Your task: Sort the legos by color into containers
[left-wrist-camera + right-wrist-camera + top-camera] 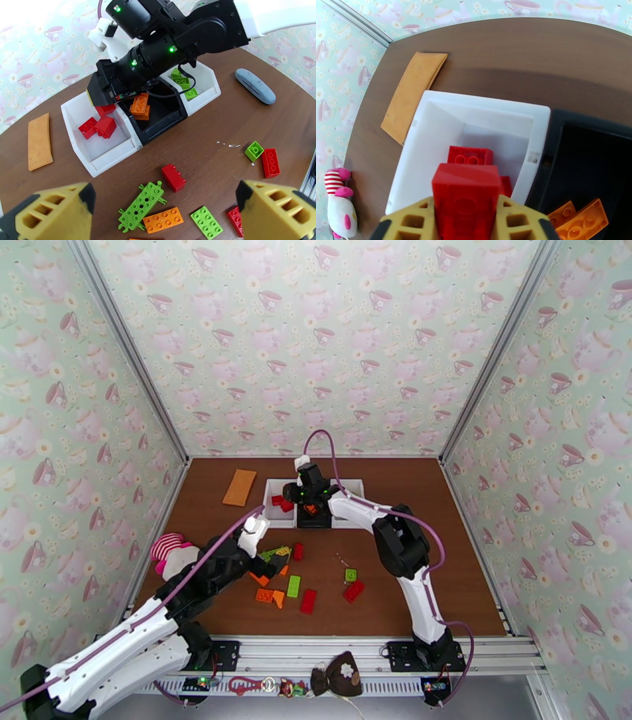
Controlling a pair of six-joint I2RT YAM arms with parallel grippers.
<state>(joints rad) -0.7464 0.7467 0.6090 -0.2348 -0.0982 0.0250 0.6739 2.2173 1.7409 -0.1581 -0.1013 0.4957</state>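
My right gripper pinches a red brick over the white bin of reds, close to the black bin. A skewed release could bounce it across. My left gripper is wide open, empty.

Bright, even light is falling from above, casting only soft, short shadows under the arms onto the brown table. White glare is washing out the upper left corner of the left wrist view. Both wrist views are bulging like a fisheye, bending the table's edge into a curve. The yellow fingers and the red brick nearest the lenses are looking slightly soft.
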